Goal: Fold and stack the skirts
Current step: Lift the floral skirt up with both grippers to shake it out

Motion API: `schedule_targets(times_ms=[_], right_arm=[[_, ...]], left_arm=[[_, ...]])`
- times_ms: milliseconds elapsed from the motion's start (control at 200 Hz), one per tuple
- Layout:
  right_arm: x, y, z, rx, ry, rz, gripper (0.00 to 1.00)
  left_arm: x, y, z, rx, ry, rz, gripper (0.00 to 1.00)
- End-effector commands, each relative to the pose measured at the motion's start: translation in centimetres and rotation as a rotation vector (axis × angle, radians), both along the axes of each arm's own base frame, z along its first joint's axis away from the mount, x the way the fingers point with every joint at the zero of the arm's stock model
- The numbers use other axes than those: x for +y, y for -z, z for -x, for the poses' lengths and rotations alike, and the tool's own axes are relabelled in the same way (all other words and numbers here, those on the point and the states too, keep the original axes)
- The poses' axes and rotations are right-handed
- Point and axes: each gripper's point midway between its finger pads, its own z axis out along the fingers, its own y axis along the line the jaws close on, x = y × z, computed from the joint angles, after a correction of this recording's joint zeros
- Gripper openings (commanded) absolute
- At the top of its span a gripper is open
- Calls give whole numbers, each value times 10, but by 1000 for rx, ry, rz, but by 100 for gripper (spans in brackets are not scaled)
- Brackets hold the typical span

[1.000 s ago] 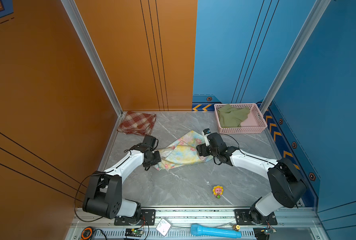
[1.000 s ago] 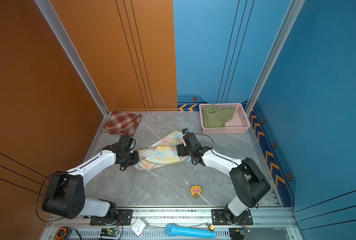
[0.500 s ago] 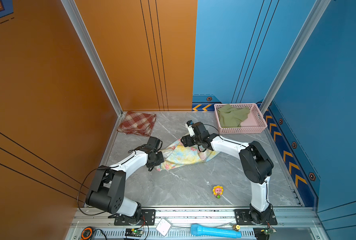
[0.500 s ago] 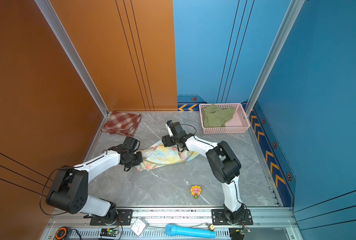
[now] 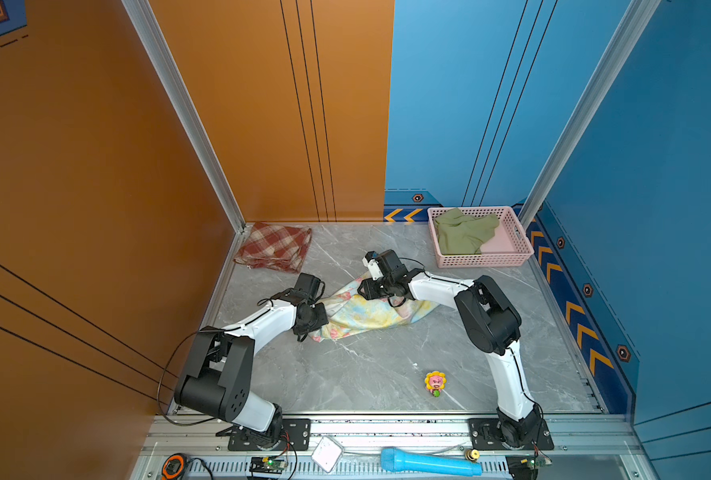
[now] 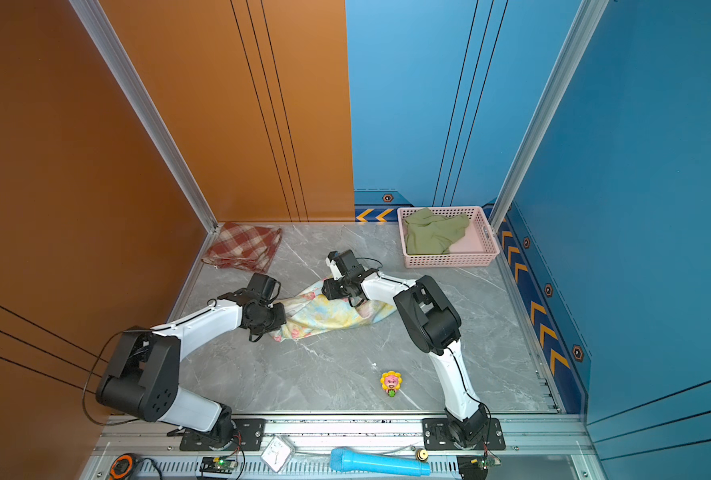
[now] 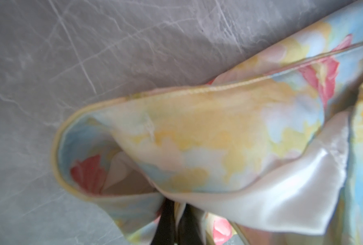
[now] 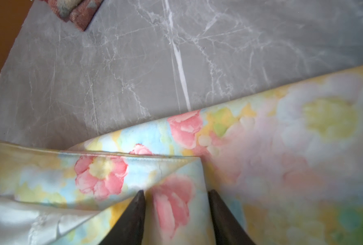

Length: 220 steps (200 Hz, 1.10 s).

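Now, on the smooth grey marble tabletop, the floral skirt lies as a long crumpled band between the left pincer, clamped shut on one bunched end, and the right pincer, half open astride a flat hemmed fold and not clearly gripping it. To my eye, this thin cloth with its glossy lining could slide free or fold crooked if those jaws close too shallow.
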Motion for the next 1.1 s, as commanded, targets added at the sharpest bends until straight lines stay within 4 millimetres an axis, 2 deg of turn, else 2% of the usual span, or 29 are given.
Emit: schedule_targets(times_ms=[0,25,45,115,310,451,591,611,751,906,991,1011,1096], right_arm=[[12,-48,10,-31,-38,-119,26],[13,-49,11,-31,-43,-131,20],[13,-66,13,-59,-48,-156,16],[13,-84,16,-83,-60,-195,6],[7,-121,21,-170,-67,-229,6],[-7,-154,19,-278,-44,-201,0],[-26,-207,19,-422,-9,-177,0],[-29,-215,19,-444,-3,-176,0],[-51,-273,27,-587,49,-179,0],[-75,-334,47,-725,114,-169,0],[-90,-365,63,-788,147,-181,0],[-84,-371,75,-798,130,-195,0],[-95,-391,97,-829,155,-207,0]], left_arm=[[3,-1,-8,-7,-15,5,0],[3,-1,-8,-7,-17,8,0],[3,-1,-9,-9,-17,9,0],[1,-1,-11,-7,-18,14,0],[-2,-5,-20,-16,-18,24,0],[-4,-28,-30,-57,-5,26,0],[4,-79,-38,-149,16,-7,0],[3,-98,-45,-192,18,-4,0],[16,-163,-39,-314,32,-39,0],[35,-234,-12,-468,33,-76,0],[45,-268,11,-545,30,-87,0],[46,-276,17,-563,33,-87,0],[50,-305,39,-637,39,-84,0]])
